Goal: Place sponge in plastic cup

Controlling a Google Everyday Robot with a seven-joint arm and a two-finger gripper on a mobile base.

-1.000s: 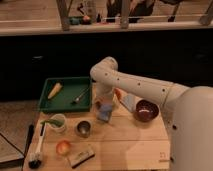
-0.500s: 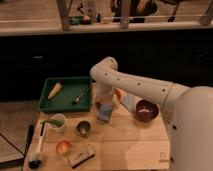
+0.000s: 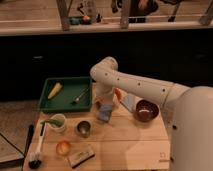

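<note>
The blue sponge (image 3: 104, 114) is on the wooden table (image 3: 125, 145), near its back middle, directly under my gripper (image 3: 105, 106). The gripper points down from the white arm and hovers above the sponge. The sponge looks slightly tilted. The plastic cup (image 3: 58, 122), pale greenish, stands at the table's left side, well left of the sponge. A shiny steel cup (image 3: 83, 128) stands between the cup and the sponge, a little nearer the front.
A green tray (image 3: 65, 102) at the back left holds a yellow item (image 3: 55, 90) and a utensil (image 3: 80, 95). A dark red bowl (image 3: 146, 111) and a pale blue-grey square (image 3: 129, 102) lie right of the gripper. A brush (image 3: 36, 147), an orange fruit (image 3: 63, 148) and a tan-and-dark block (image 3: 81, 156) lie at the front left.
</note>
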